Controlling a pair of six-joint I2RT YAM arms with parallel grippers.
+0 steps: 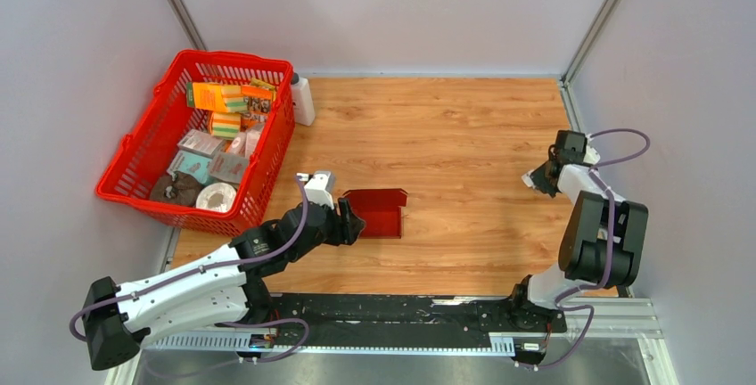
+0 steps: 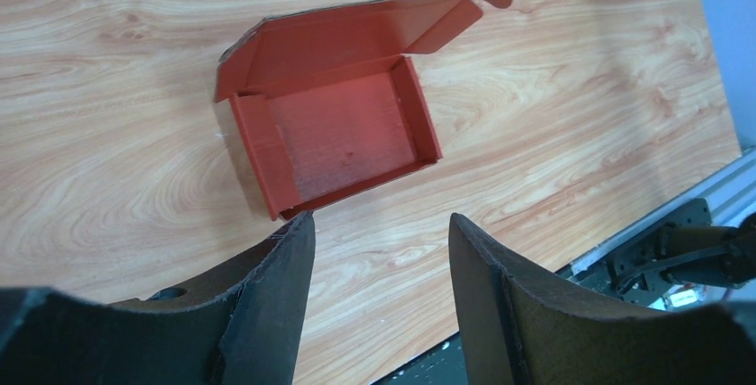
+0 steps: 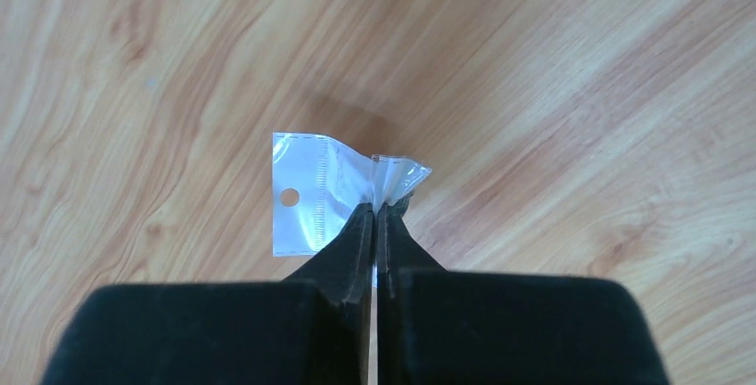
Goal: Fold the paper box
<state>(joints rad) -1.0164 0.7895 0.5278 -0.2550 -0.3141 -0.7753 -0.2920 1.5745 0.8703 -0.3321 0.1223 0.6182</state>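
The paper box is dark red cardboard, formed into a shallow tray whose lid flap stands open on the far side. It rests on the wooden table near the middle. My left gripper is open just short of the box's near edge, its left fingertip almost at the box corner, nothing between the fingers. My right gripper is far off at the table's right side, shut on a small clear plastic bag with a punched hole.
A big red mesh basket holding several printed packages stands at the back left. A white bottle stands beside the basket's far corner. Grey walls close in the table; a black rail runs along the near edge.
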